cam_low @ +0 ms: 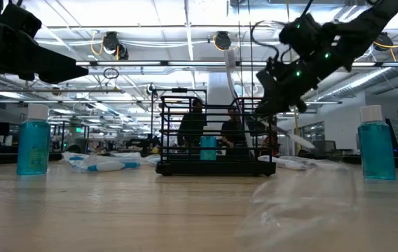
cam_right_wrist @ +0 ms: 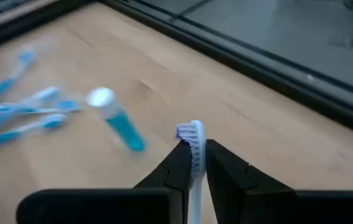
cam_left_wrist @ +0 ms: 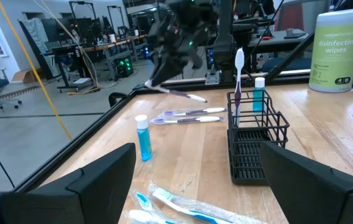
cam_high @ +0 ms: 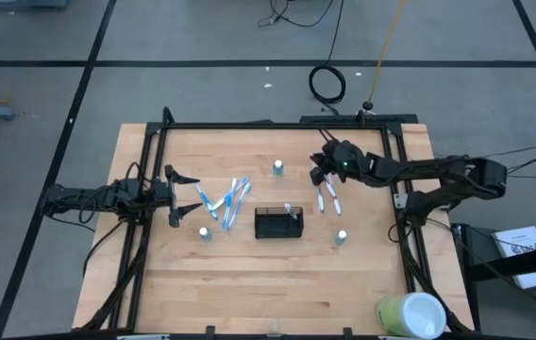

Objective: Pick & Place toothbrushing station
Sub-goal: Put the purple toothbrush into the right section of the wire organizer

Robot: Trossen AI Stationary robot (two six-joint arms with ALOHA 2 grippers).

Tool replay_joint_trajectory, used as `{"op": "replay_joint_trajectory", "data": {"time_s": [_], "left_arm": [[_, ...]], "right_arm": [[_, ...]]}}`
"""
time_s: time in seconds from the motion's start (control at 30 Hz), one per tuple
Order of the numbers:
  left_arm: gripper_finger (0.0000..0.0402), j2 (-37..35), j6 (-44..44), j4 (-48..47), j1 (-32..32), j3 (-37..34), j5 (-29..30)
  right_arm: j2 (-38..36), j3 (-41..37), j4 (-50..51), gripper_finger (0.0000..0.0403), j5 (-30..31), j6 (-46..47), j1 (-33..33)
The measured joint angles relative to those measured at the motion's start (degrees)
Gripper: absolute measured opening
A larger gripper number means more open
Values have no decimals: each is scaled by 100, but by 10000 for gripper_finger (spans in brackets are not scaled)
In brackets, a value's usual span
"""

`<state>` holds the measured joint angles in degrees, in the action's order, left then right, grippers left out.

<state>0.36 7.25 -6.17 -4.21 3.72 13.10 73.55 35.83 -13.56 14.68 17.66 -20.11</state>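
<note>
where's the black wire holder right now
In the high view the toothbrushing station sits mid-table, right of the blue toothbrushes and left of a small blue bottle.

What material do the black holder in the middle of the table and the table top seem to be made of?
The toothbrushing station looks like thin metal wire with a matte black coating: its walls are an open grid of slim straight bars, though coated plastic cannot be excluded. The table top looks like light wood, probably butcher block with a smooth finish: narrow parallel strips with grain show across it.
</note>
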Motion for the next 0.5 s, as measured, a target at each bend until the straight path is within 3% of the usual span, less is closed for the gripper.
{"op": "replay_joint_trajectory", "data": {"time_s": [0.27,0.5], "left_arm": [[351,-2,0,0,0,-2,0],[351,0,0,2,0,-2,-2]], "right_arm": [[-485,0,-612,27,-2,-397,845],[-540,0,-1757,26,-5,-869,1589]]}}
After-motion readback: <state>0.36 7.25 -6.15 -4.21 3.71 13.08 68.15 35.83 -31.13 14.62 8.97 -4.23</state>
